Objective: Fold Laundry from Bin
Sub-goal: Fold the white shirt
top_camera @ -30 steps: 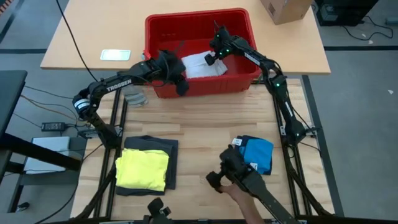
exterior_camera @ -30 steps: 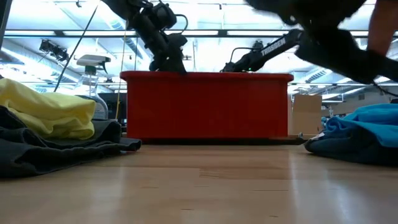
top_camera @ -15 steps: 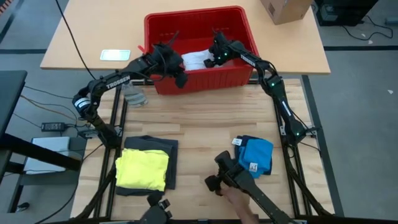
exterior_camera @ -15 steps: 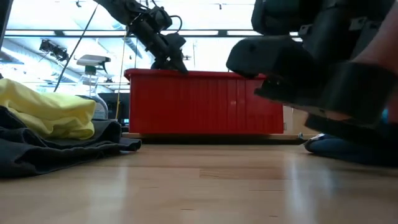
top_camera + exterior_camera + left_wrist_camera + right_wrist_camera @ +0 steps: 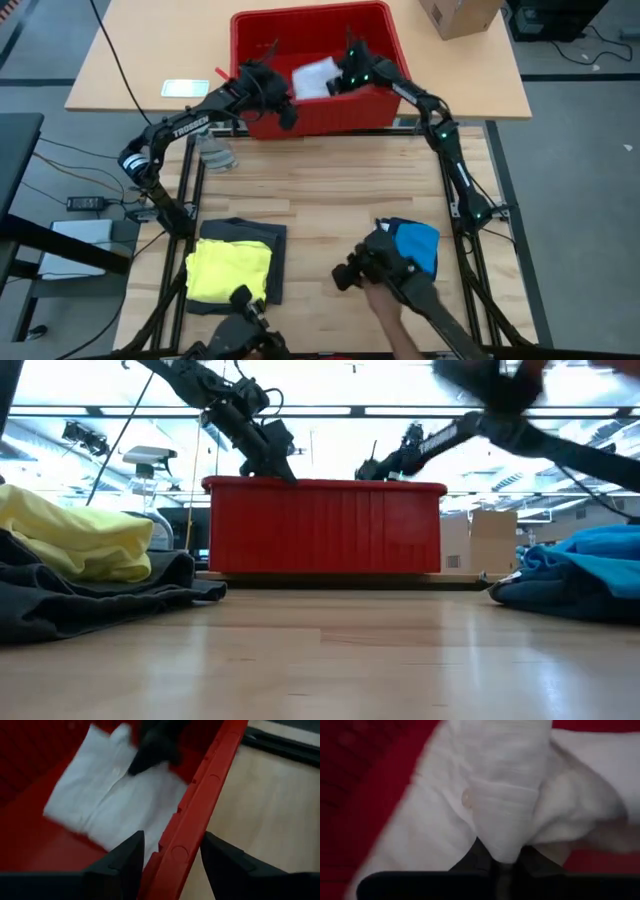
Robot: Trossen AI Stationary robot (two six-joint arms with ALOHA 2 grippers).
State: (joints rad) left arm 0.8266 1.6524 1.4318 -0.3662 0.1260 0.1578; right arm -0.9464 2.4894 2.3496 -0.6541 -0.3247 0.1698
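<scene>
The table (image 5: pixel 330 215) is cut off along its near edge in the high view, where dark rig parts and a person's hand (image 5: pixel 385 305) cover part of it. The red bin (image 5: pixel 375 100) stands at the far end; from the low view only its ribbed front wall shows, so nothing inside can be seen there. In the high view both arms cover much of the bin's inside, and only a patch of the white garment (image 5: pixel 312 77) shows between them.

On the near left lies the dark grey garment (image 5: pixel 245 232), mostly hidden under the folded yellow one (image 5: pixel 228 272) resting on it. On the near right the blue garment (image 5: pixel 412 245) is partly covered by a dark rig part. A cardboard box (image 5: pixel 458 14) is cut off at the far right corner. A clear spray bottle stands just beside the bin, under the left arm.

The left gripper (image 5: pixel 171 857) stands partly open astride the bin's front rim, one finger inside and one outside; whether the fingers press the rim cannot be told.

The right gripper (image 5: pixel 501 862) is inside the bin, its fingers pinched together on a fold of the white garment, which fills nearly all of its wrist view.
</scene>
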